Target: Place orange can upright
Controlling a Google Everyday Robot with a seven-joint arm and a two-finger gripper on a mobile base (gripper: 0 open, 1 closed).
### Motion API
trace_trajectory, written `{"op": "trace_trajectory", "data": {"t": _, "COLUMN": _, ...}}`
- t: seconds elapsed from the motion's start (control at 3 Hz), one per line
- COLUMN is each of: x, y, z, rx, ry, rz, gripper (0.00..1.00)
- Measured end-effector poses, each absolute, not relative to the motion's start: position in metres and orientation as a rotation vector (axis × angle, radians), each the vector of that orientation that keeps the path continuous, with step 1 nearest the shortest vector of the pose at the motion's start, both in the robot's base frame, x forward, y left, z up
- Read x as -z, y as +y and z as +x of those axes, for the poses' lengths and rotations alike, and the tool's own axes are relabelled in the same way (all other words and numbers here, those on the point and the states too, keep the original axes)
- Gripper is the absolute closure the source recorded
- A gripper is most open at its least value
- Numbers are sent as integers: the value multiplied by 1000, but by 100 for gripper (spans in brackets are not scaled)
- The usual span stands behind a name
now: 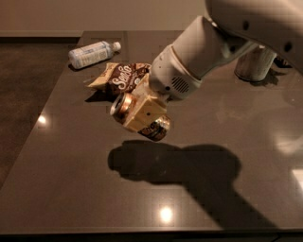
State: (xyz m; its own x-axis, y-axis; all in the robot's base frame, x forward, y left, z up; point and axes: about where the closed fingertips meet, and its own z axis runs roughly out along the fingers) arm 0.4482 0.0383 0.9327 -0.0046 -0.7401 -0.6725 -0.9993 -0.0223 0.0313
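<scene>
Now orange can (124, 104) tilted, clamped within gripper (142, 115)

A dark, glossy, flat stone-like tabletop (71, 189) fills the scene and runs far toward a pale plain wall (94, 14). Dull dark-brown flooring (21, 90) lies along its left. Small bright ceiling-light reflections (165, 213) dot the near and left surface. Above the table's middle the cream gripper (142, 112) hangs, clasping the orange can (158, 128), with a broad shadow (180, 163) beneath.
</scene>
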Motion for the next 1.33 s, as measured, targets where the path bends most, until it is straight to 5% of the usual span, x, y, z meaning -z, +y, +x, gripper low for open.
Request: {"op": "trace_trajectory", "data": {"t": 1.33, "x": -946, "y": 1, "z": 460, "rx": -1038, "ry": 1464, "rz": -1137, "gripper": 100}}
